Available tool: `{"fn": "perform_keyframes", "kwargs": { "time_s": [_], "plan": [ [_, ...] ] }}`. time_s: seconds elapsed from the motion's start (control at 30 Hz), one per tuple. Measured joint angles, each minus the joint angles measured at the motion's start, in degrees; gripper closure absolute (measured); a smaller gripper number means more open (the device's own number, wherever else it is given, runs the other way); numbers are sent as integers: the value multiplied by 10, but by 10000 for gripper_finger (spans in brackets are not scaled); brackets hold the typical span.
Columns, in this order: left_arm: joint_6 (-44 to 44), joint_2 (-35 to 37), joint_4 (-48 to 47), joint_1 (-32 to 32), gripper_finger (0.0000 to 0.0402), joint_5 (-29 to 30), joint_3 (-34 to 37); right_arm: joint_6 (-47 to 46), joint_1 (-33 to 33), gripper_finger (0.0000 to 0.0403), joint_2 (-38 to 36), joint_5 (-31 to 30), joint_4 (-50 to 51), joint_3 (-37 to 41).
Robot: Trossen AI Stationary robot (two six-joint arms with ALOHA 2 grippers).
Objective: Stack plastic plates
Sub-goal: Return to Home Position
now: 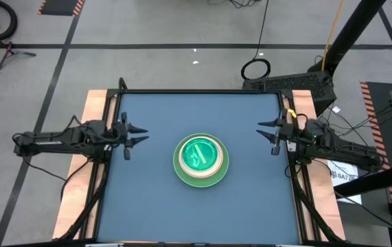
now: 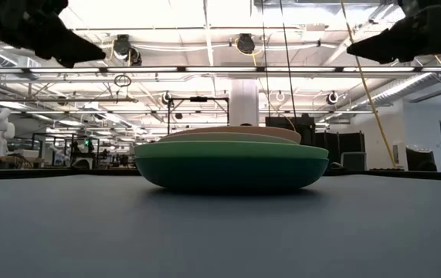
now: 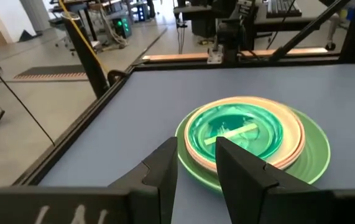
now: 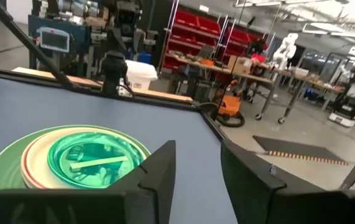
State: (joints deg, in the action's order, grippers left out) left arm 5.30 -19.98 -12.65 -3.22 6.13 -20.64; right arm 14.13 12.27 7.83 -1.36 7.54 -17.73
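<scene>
Resting near the middle of the table (image 1: 147, 206), the plastic plates (image 1: 200, 161) are gathered in one stack, a translucent green one on top, perhaps cream and pink beneath, light green lowest. The left gripper (image 1: 143, 135) is held over the table's left edge, the right gripper (image 1: 261, 130) over its right, both empty with fingers parted.

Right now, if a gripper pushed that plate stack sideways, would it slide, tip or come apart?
Probably slide: the stack of plates sits low and wide on the table, so tipping looks unlikely. Its translucent top plate only nests inside and may shift. Left gripper and right gripper hang open at the sides.
</scene>
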Motion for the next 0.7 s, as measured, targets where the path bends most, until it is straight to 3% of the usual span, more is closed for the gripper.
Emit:
{"fn": "perform_keyframes", "kwargs": {
  "time_s": [0.23,0.7],
  "plan": [
    [-10,30,30,-1,286,4,53,2,0,280,-77,-17,0,40],
    [-32,44,145,-3,286,5,152,-36,0,280,-76,-19,0,73]
  ]
}}
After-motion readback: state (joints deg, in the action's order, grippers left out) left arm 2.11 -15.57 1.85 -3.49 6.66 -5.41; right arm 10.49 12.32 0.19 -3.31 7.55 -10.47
